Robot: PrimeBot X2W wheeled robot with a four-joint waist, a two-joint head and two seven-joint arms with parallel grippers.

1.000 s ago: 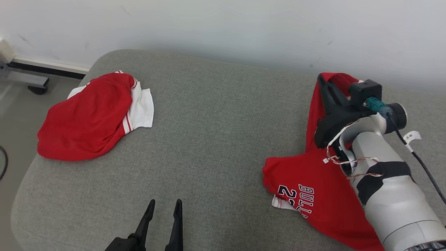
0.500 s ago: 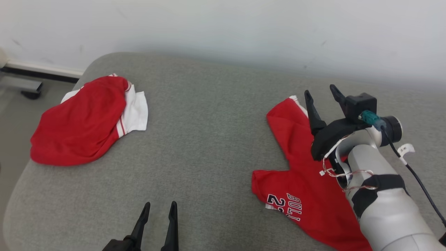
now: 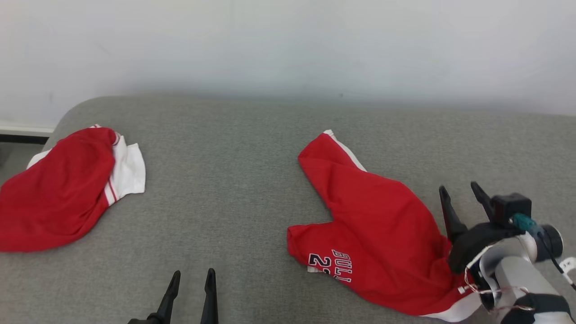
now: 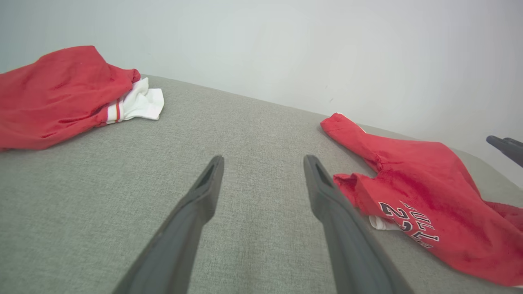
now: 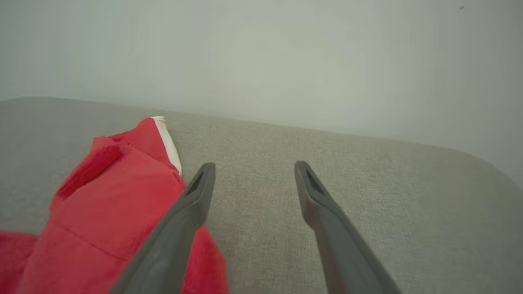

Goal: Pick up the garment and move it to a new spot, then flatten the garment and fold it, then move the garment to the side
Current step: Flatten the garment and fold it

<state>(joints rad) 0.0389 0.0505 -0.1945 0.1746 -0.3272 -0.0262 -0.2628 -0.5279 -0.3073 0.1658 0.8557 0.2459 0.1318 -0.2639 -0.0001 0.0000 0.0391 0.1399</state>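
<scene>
Head view, garment: red jersey (image 3: 378, 225) lies on the grey cushion (image 3: 234, 180), its right edge just beside the right gripper (image 3: 458, 187).
Right gripper: fingers apart, empty.
Left gripper (image 3: 193, 272): fingers apart, empty, well apart from jersey.

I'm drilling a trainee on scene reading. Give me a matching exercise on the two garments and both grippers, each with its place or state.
1. lettered garment
2. red-and-white garment
3. left gripper
4. right gripper

A. open, at the lettered garment's right edge
B. bunched, far left
C. open, over bare grey cushion
D. spread out, print showing

Pairs: 1-D, 2-B, 3-C, 4-A
</scene>
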